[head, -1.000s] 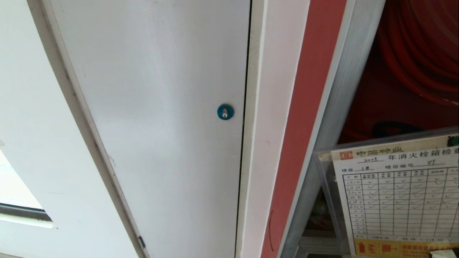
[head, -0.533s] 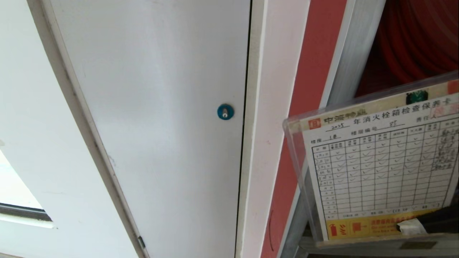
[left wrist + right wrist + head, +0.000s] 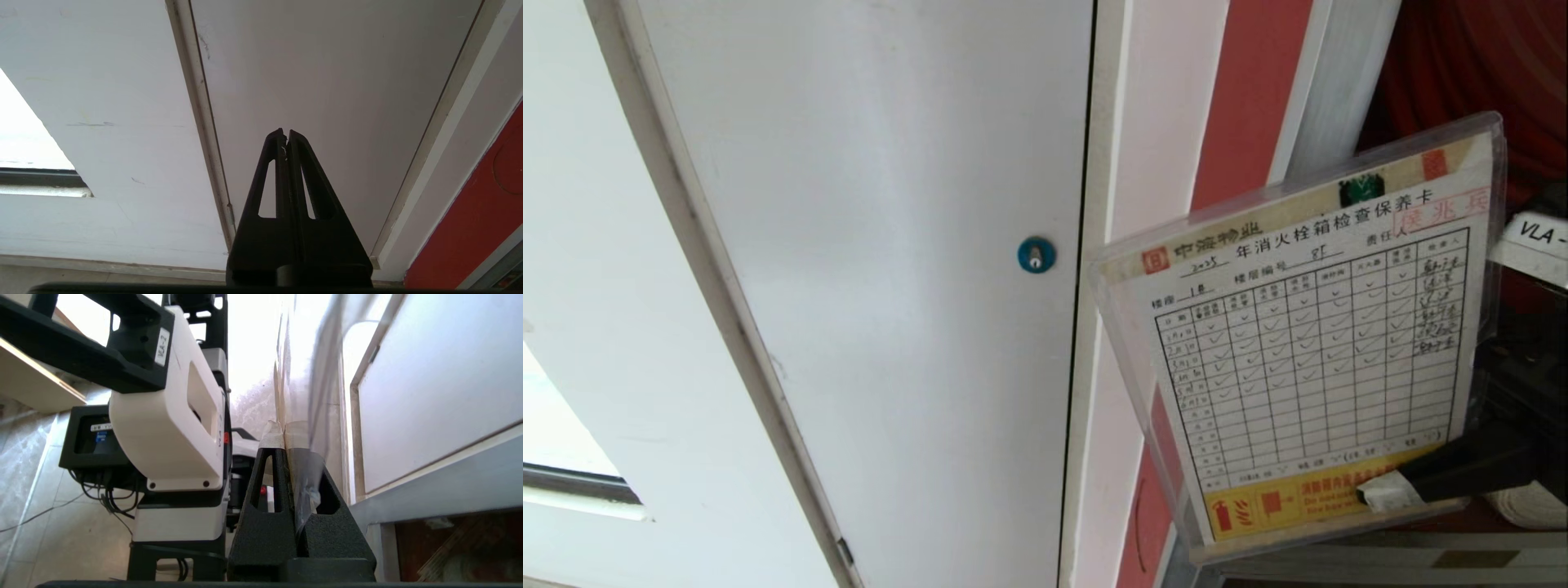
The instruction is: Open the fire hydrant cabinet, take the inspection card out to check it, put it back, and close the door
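White panel (image 3: 874, 245) with blue lock (image 3: 1036, 255) fills the left. Right gripper (image 3: 1388, 492) pinches the inspection card (image 3: 1315, 343) at its lower corner; left gripper (image 3: 285, 136) clenched, empty.

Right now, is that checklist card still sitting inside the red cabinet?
No, the right claw pinches the inspection card by its lower corner, holding it up in front of the cabinet frame.

A corridor in a public building. A fire hydrant cabinet (image 3: 1462, 65) stands in the wall beside a locked white panel (image 3: 874, 245). The floor (image 3: 24, 469) is tiled.
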Available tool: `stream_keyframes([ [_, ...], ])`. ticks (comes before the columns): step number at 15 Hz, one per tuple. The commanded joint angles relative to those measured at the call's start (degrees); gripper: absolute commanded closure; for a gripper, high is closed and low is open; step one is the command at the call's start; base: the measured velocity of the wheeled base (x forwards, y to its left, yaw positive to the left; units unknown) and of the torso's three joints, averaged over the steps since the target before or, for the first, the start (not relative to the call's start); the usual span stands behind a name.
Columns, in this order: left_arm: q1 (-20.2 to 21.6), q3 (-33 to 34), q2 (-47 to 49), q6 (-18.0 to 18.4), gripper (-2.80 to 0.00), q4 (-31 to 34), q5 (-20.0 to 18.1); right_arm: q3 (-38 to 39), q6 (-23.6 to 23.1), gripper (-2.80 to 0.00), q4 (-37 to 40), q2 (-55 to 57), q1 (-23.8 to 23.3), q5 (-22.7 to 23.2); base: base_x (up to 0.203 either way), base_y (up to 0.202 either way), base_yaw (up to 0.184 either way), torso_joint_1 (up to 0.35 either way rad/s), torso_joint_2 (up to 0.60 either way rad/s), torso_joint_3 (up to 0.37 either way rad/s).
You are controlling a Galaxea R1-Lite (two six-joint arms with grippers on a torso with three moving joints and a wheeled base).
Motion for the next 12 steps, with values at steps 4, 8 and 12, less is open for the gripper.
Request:
stream_keyframes([
  [4, 0.01, 0.35, 0.07, 0.0, 0.0, -0.03, 0.0, -3.86, -0.33, 0.0, 0.43, 4.64, 0.47, 4.19, 0.0, 0.0, 0.0, 0.0, 0.0, 0.0],
  [8, 0.01, 0.35, 0.07, 0.0, 0.0, -0.03, 0.0, -6.75, -0.49, 0.0, 0.7, 7.9, 0.75, 7.35, 0.0, 0.0, 0.0, 0.0, 0.0, 0.0],
  [12, 0.01, 0.35, 0.0, 0.0, 0.0, -0.03, 0.0, -8.5, -0.67, 0.0, 0.7, 10.5, 0.93, 8.82, 0.0, 0.0, 0.0, 0.0, 0.0, 0.0],
])
